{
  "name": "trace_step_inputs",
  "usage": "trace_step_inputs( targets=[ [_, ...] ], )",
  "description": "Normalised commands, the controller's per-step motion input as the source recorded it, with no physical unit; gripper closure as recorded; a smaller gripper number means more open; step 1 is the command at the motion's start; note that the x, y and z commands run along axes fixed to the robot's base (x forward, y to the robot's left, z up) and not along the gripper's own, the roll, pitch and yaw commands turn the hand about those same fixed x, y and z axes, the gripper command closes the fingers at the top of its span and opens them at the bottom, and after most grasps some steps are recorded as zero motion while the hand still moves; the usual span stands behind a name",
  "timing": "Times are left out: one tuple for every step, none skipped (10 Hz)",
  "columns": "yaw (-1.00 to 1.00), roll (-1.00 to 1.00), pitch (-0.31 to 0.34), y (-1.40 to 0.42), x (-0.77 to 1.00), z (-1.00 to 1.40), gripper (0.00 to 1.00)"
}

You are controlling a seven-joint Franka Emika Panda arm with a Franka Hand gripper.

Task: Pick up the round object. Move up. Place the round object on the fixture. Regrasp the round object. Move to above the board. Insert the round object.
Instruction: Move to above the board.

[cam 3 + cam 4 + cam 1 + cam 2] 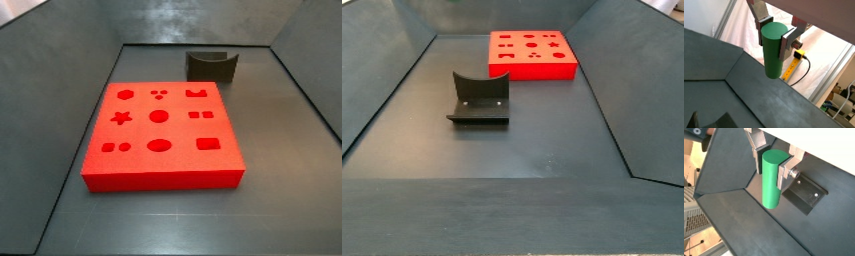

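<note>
Green peg is pinched between the gripper fingers in both wrist views — the silver plates sit against its upper part on either side, so the jaws are closed on it to about the peg's width. Its long axis runs along the fingers, with the free end sticking out past the fingertips toward the dark bin floor; the flat top end sits up between the plates. In a wrist view the fixture shows just behind the gripper. Neither side view catches the gripper or peg — just the red board with the fixture apart from it, beyond it in one view and in front of it to the left in the other.
</note>
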Motion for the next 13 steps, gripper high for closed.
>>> trace_step_inputs(
  targets=[
    [0.1, -0.05, 0.077, -0.02, 0.03, 0.28, 1.0],
    [-0.05, -1.0, -0.05, -1.0, -0.68, 0.11, 1.0],
    [-0.05, -1.0, -0.059, -1.0, -0.69, 0.11, 1.0],
    [-0.06, -1.0, -0.087, -1.0, -0.74, 0.12, 1.0],
    [-0.06, -1.0, -0.098, -1.0, -0.75, 0.1, 1.0],
    [-0.06, -1.0, -0.101, -1.0, -0.76, 0.12, 1.0],
    [-0.07, -1.0, -0.103, -1.0, -0.78, 0.11, 1.0],
    [-0.07, -1.0, -0.102, -1.0, -0.8, 0.1, 1.0],
    [-0.08, -1.0, -0.099, -1.0, -0.83, 0.12, 1.0],
    [-0.08, -1.0, -0.114, -0.7, -0.63, 0.08, 1.0],
    [-0.08, -1.0, -0.115, -0.32, -0.34, 0.02, 1.0],
    [-0.07, -0.89, -0.087, -0.17, -0.21, 0.02, 1.0],
    [-0.04, -0.58, -0.053, -0.09, -0.11, 0.0, 1.0]
  ],
)
